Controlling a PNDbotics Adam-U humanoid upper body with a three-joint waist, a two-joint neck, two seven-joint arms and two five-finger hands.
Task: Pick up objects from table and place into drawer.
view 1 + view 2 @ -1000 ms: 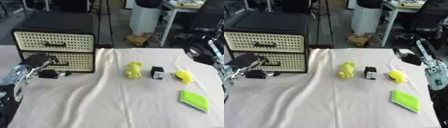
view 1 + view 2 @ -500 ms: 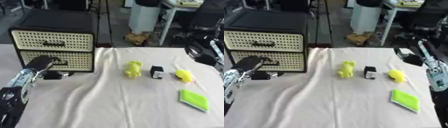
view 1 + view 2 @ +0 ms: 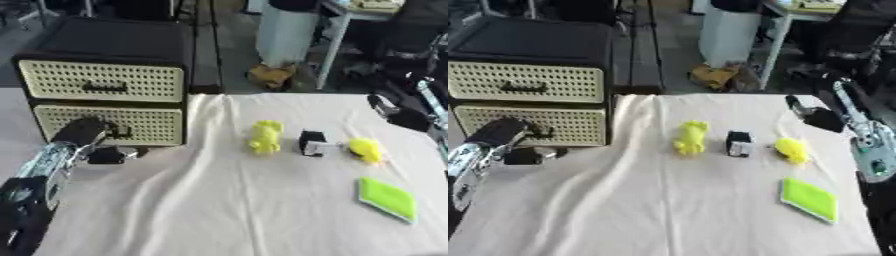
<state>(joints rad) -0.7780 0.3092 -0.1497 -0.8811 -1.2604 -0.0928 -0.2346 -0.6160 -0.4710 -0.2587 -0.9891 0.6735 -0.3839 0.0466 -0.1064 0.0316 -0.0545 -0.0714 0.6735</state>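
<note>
While the left hand [image 3: 83, 131] was positioned at the front of the lower drawer [image 3: 109, 125] of the black cabinet [image 3: 105, 50], its dark fingers lay against the drawer's handle; whether they were curled round the handle or merely touching it could not be determined. The small black shape below the drawer front was one of that hand's fingers. Both perforated cream drawer fronts, upper drawer [image 3: 101, 80] and lower, appeared closed.

The right hand [image 3: 815, 116] was located at the far right edge of the cloth [image 3: 227, 210], well apart from the cabinet; its finger state could not be determined either.

Four objects rested on the cloth, arranged right of the cabinet. A yellow toy figure [image 3: 264, 136] stood nearest the cabinet. A black and white block [image 3: 310, 143] stood just beside it. A rounded yellow object [image 3: 366, 149] lay to the right of the block. A flat green rectangular item [image 3: 387, 198] lay nearer the camera, apart from the row.
</note>
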